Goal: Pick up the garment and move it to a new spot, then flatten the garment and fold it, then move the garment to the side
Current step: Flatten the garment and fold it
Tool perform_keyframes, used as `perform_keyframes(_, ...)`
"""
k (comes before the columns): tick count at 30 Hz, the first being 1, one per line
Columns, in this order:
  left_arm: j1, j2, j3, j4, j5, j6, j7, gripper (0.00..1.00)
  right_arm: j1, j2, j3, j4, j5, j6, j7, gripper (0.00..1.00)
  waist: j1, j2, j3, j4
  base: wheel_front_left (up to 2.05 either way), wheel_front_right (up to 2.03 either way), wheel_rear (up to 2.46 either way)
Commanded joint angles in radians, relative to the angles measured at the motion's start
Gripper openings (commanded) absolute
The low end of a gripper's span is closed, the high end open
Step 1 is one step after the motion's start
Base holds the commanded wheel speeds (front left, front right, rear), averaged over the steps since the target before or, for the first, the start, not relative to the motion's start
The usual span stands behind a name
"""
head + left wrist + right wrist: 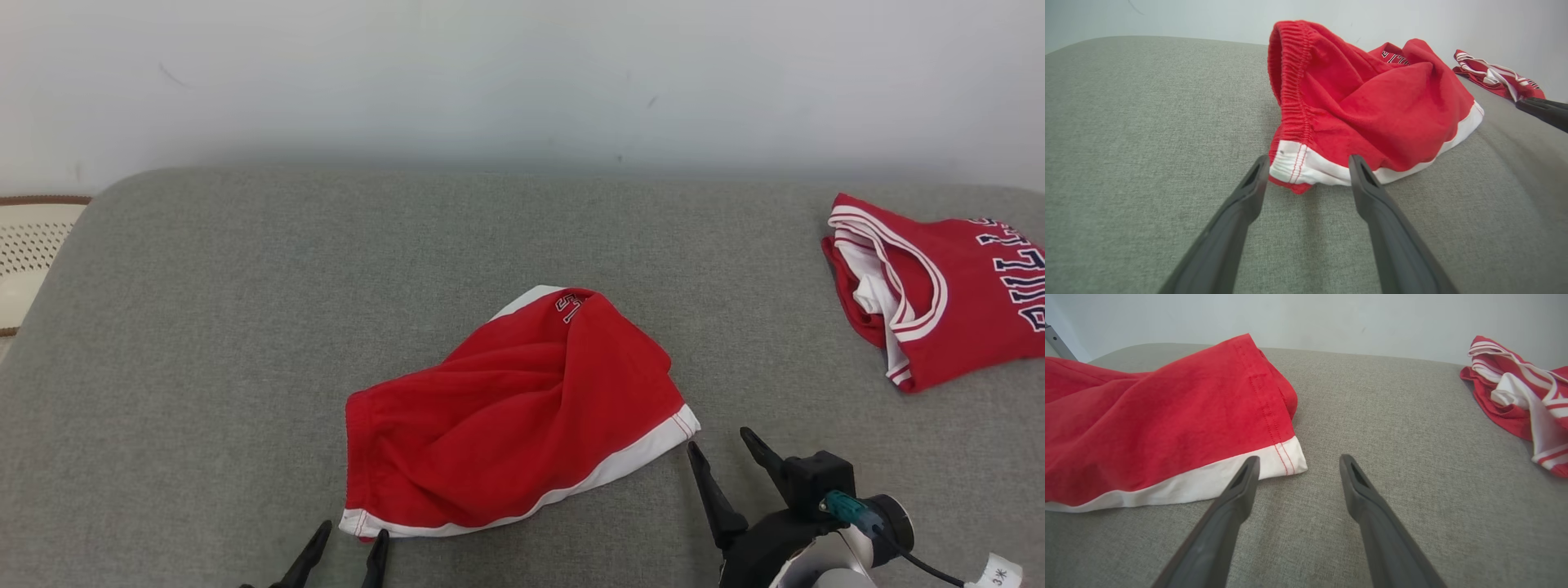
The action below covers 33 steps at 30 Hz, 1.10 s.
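1. We see the red cloth shorts with a white hem band and elastic waistband (506, 425) lying bunched at the centre of the grey woven-fabric counter (204, 327). They are neither flat nor folded, and a thick ridge runs up the middle.
2. The left gripper (353, 531) is at 7 o'clock, jaws wide and empty. Its tips sit just at the shorts' waistband corner (1290, 163).
3. The right gripper (718, 438) is at 5 o'clock, also wide and empty. In its wrist view the hem corner (1290, 459) sits by one finger, not centred between the two.
4. A red-and-white jersey with dark lettering (947, 294) lies at 2 o'clock, well apart.
5. We judge this fits two stages: shorts waiting to be lifted, or shorts set down at a new spot and waiting to be flattened.
6. Risks as we judge them:
   - The off-centre right corner could slip out as the jaws close.
   - Tips this low could pinch the counter's cover along with the cloth.
   - A grip could catch one layer only, so the shorts hang twisted.
   - An uneven pull by the two arms could keep the ridge.
   - Elastic gathers may spring back.
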Motion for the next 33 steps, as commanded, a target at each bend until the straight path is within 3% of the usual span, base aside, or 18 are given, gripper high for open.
perform_keyframes(1,-0.021,0.011,-0.002,0.016,0.006,-0.005,-0.004,1.0,-0.026,-0.009,0.024,0.036,0.016,0.001,-0.01,1.0,-0.0001,-0.0001,0.014,0.009,0.0,0.0,0.0)
perform_keyframes(9,-0.081,0.033,-0.019,0.058,0.005,-0.006,-0.004,1.0,-0.133,-0.017,0.097,0.176,0.058,0.001,-0.027,1.0,-0.0001,-0.0001,0.046,0.014,0.0,0.0,0.0)
perform_keyframes(18,-0.155,0.065,-0.11,0.103,-0.023,-0.007,-0.004,1.0,-0.259,-0.023,0.214,0.319,0.131,0.001,-0.036,1.0,-0.0001,-0.0001,0.09,0.021,0.0,0.0,0.0)
perform_keyframes(19,-0.162,0.069,-0.124,0.112,-0.033,-0.007,-0.004,0.69,-0.27,-0.024,0.225,0.333,0.142,0.001,-0.038,0.95,-0.0001,-0.0001,0.092,0.022,0.0,0.0,0.0)
perform_keyframes(20,-0.169,0.072,-0.136,0.113,-0.041,-0.007,-0.004,0.29,-0.28,-0.023,0.238,0.34,0.15,0.001,-0.042,0.47,-0.0001,-0.0001,0.093,0.023,0.0,0.0,0.0)
perform_keyframes(21,-0.177,0.074,-0.144,0.107,-0.049,-0.007,-0.004,0.0,-0.29,-0.022,0.249,0.342,0.157,0.001,-0.045,0.2,-0.0001,-0.0001,0.094,0.024,0.0,0.0,0.0)
perform_keyframes(22,-0.18,0.074,-0.147,0.103,-0.057,-0.007,-0.004,0.0,-0.296,-0.023,0.258,0.343,0.166,0.001,-0.049,0.0,-0.0001,-0.0001,0.095,0.024,0.0,0.0,0.0)
perform_keyframes(27,-0.15,0.072,-0.133,0.068,-0.048,-0.007,-0.004,0.0,-0.291,-0.033,0.281,0.329,0.192,0.001,-0.061,0.0,-0.0001,-0.0001,0.078,0.029,0.0,0.0,0.0)
perform_keyframes(33,-0.076,0.064,-0.106,0.0,-0.041,-0.007,-0.004,0.0,-0.196,-0.059,0.222,0.183,0.205,0.001,-0.061,0.0,-0.0001,-0.0001,0.038,0.028,0.0,0.0,0.0)
